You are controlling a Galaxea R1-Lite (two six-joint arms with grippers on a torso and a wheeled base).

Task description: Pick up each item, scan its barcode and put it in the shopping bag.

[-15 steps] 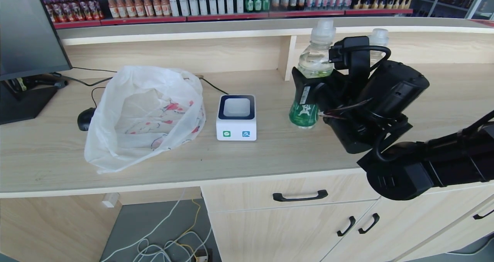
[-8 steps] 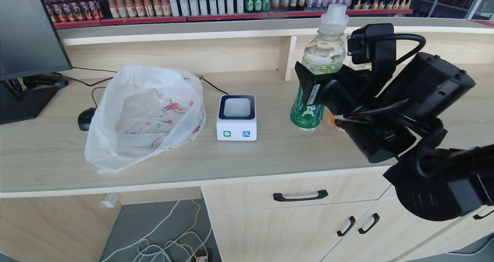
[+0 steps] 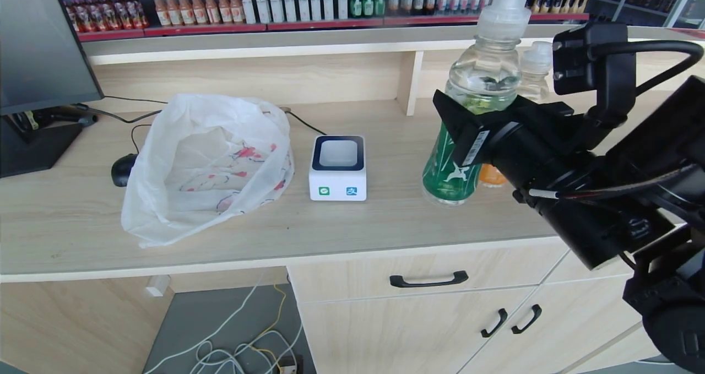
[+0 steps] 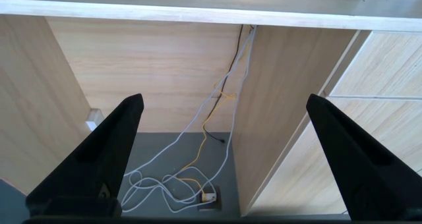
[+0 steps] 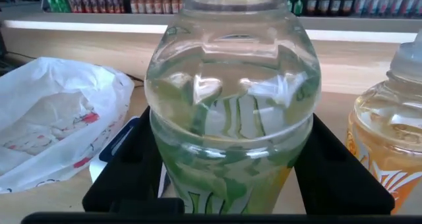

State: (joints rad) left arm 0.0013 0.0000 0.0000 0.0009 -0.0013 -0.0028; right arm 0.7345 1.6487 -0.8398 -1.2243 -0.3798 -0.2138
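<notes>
My right gripper (image 3: pixel 484 137) is shut on a clear bottle with a green label (image 3: pixel 468 126), held upright in the air to the right of the scanner. Up close in the right wrist view the green-label bottle (image 5: pixel 231 118) sits between the black fingers (image 5: pixel 122 178). A white barcode scanner (image 3: pixel 337 167) stands mid-counter. The white shopping bag (image 3: pixel 206 162) lies open to its left. An orange-label bottle (image 3: pixel 523 87) stands on the counter behind the held one, seen again as the orange bottle (image 5: pixel 389 145). My left gripper (image 4: pixel 224 158) hangs open in front of the counter edge, its jaws wide apart and nothing between them.
A black mouse (image 3: pixel 121 170) and a monitor (image 3: pixel 38 49) sit at the counter's left. A wooden divider (image 3: pixel 410 82) rises behind the scanner. Drawers with black handles (image 3: pixel 428 280) are below the counter, and loose cables (image 4: pixel 191 158) lie on the floor.
My right arm has lifted the green-label bottle off the counter and drawn it up and nearer to the head camera. The orange-label bottle behind it has come further into view.
</notes>
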